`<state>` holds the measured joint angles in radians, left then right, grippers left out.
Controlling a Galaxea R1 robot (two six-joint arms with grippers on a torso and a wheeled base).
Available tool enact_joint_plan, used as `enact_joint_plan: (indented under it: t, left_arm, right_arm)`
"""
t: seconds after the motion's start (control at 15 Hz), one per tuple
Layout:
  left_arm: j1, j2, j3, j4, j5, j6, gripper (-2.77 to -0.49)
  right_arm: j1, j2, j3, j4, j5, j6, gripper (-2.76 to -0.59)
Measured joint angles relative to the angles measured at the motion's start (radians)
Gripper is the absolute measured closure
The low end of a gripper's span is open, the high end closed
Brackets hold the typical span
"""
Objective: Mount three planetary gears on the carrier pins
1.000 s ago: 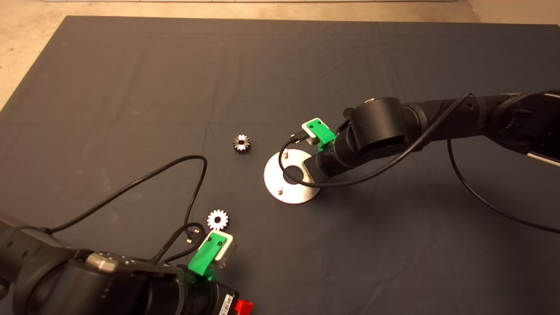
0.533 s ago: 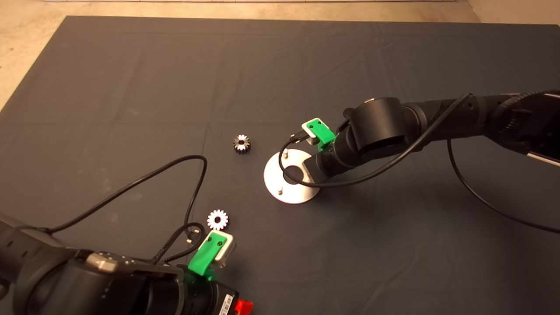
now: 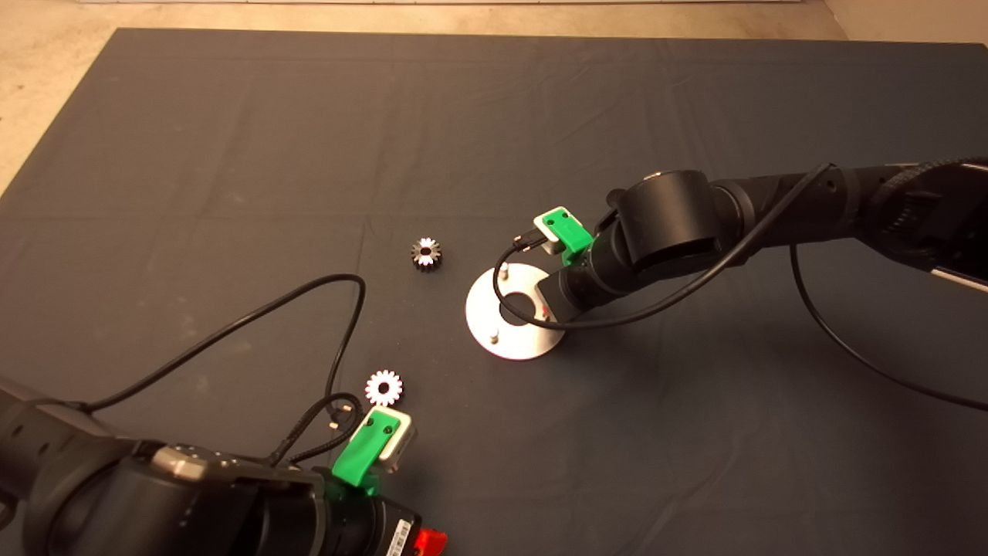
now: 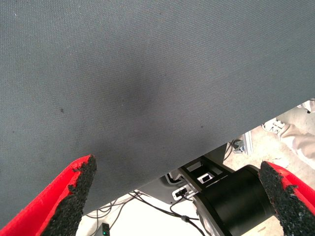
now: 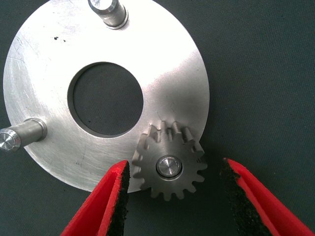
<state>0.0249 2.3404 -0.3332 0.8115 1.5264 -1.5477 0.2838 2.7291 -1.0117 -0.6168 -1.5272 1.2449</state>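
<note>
The right gripper (image 5: 172,196) hung over the round metal disc (image 3: 515,340), near the middle of the head view. In the right wrist view its 2 red fingers (image 5: 106,201) stood apart, 1 on each side of a gear (image 5: 169,166), and neither black pad touched the teeth. That gear sat flat on 1 of the carrier pins (image 5: 169,165), and the pin's shiny tip showed through the gear's centre hole. The gear's teeth stuck out a little past the disc's edge.

2 more pins stood bare on the disc. 1 (image 5: 109,10) was at the top of the right wrist view and 1 (image 5: 19,135) was at its left edge. In the head view these 2 pins showed as small studs at the disc's upper left (image 3: 503,272) and lower left (image 3: 494,336). The big hole (image 5: 105,98) in the middle of the disc showed the dark mat (image 3: 231,139) below.

2 gears lay loose on the mat. A dark one (image 3: 426,253) lay just left of the disc. A bright one (image 3: 384,388) lay lower down, left of centre.

The left gripper (image 3: 426,540) waited at the bottom edge of the head view, close to the bright gear. In the left wrist view its fingers (image 4: 74,196) were spread wide with nothing between them.
</note>
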Motion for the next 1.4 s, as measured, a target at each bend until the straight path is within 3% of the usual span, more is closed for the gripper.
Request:
enact_joint_plan:
  t: [0.13, 0.4, 0.47, 0.87, 1.2, 1.4]
  left_arm:
    - [0.0, 0.0, 0.0, 0.0, 0.0, 0.0, -2.36]
    - [0.0, 0.0, 0.0, 0.0, 0.0, 0.0, -2.36]
    - [0.0, 0.0, 0.0, 0.0, 0.0, 0.0, -2.36]
    - [0.0, 0.0, 0.0, 0.0, 0.0, 0.0, -2.36]
    - [0.0, 0.0, 0.0, 0.0, 0.0, 0.0, -2.36]
    - [0.0, -0.001, 0.0, 0.0, 0.0, 0.0, -2.36]
  right_arm:
    - [0.0, 0.0, 0.0, 0.0, 0.0, 0.0, -1.45]
    - [0.0, 0.001, 0.0, 0.0, 0.0, 0.001, -1.5]
    - [0.0, 0.003, 0.0, 0.0, -0.001, 0.001, -1.62]
    - [0.0, 0.023, 0.0, 0.0, -0.003, 0.001, -1.65]
    - [0.002, 0.036, 0.0, 0.0, -0.003, 0.001, -1.89]
    - [0.005, 0.029, 0.018, 0.0, -0.003, 0.006, -1.89]
